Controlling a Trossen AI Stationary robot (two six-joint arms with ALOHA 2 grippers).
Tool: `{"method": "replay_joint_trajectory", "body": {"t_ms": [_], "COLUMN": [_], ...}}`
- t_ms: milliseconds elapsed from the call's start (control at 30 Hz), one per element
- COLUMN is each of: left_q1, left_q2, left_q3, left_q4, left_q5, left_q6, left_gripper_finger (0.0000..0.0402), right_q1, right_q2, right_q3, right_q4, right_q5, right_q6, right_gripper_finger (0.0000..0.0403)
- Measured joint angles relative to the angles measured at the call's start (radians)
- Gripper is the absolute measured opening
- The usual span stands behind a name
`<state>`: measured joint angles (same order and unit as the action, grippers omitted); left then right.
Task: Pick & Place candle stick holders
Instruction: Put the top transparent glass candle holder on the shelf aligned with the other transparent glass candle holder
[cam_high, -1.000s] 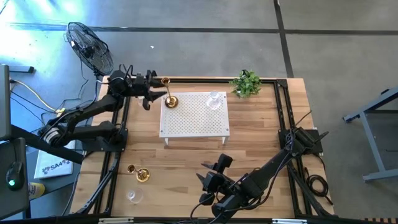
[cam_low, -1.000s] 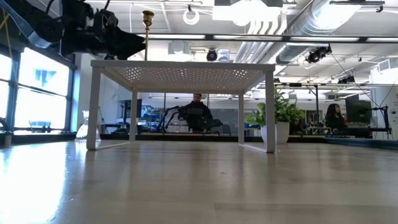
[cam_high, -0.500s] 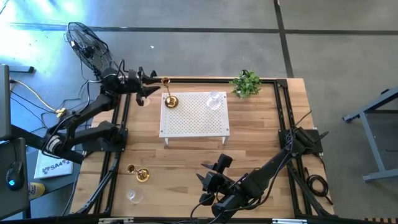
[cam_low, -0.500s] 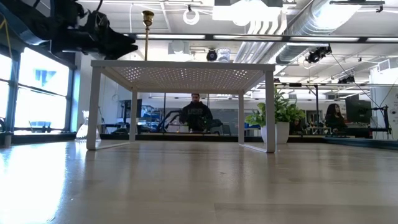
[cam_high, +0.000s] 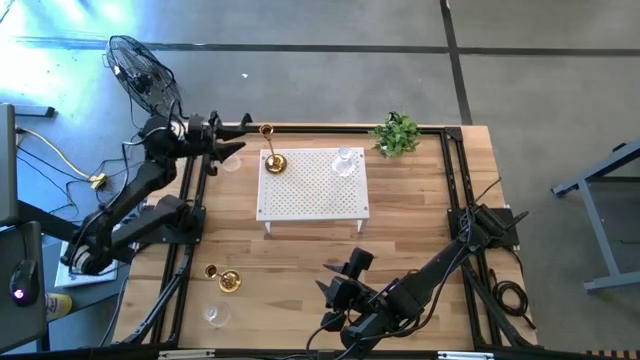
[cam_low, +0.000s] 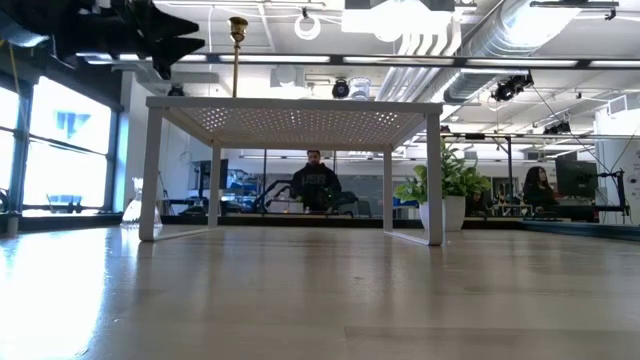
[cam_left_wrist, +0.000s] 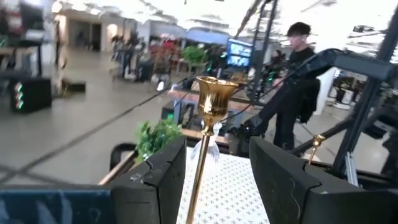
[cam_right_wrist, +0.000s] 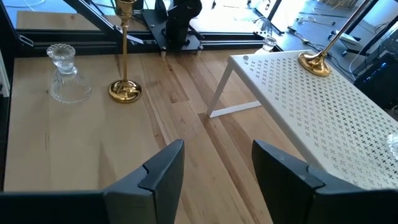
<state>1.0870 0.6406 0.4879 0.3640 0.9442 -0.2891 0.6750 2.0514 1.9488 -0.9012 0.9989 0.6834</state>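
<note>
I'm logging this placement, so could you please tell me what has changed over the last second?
The left hand, open and empty, drew back from the brass holder on the white stand, toward the table's left edge. The holders, plant and right hand stayed put.

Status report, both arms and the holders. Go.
Left gripper open, off the stand's left end. Right gripper open, idle near front edge. Brass holder upright on stand; another on table. Nothing blocking.

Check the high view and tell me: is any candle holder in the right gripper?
No, the right gripper hangs open and empty over bare table, away from every holder.
</note>
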Motion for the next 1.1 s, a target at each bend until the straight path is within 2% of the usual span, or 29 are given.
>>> {"method": "replay_joint_trajectory", "body": {"t_ms": [67,133,233,333,433,600,733,967,1100], "left_q1": [0.0,0.0,0.0,0.0,0.0,-0.001,0.0,-0.001,-0.001], "left_q2": [-0.036,-0.066,-0.093,-0.1,-0.092,-0.027,0.053,0.197,0.273], "left_q3": [0.052,0.12,0.243,0.376,0.493,0.662,0.746,0.772,0.772], "left_q4": [-0.182,-0.406,-0.735,-0.998,-1.171,-1.366,-1.483,-1.527,-1.543], "left_q5": [-0.023,-0.093,-0.304,-0.516,-0.638,-0.717,-0.779,-0.892,-0.89], "left_q6": [0.066,0.172,0.332,0.428,0.458,0.459,0.46,0.46,0.469], "left_gripper_finger": [0.0172,0.0172,0.0172,0.0172,0.0172,0.0172,0.0172,0.0172,0.0172], "right_q1": [0.0,0.0,0.0,0.0,0.0,0.0,0.0,0.0,0.0], "right_q2": [0.0,0.0,0.0,0.0,0.0,0.0,0.0,0.0,0.0], "right_q3": [0.0,0.0,0.0,0.0,0.0,0.0,0.0,0.0,0.0], "right_q4": [0.0,0.0,0.0,0.0,0.0,0.0,0.0,0.0,0.0], "right_q5": [-0.003,-0.007,-0.008,-0.008,-0.008,-0.008,-0.012,-0.021,-0.022], "right_q6": [0.0,0.0,0.0,0.0,-0.001,-0.003,-0.003,-0.021,-0.013], "right_gripper_finger": [0.0181,0.0181,0.0181,0.0181,0.0181,0.0181,0.0181,0.0181,0.0181]}}
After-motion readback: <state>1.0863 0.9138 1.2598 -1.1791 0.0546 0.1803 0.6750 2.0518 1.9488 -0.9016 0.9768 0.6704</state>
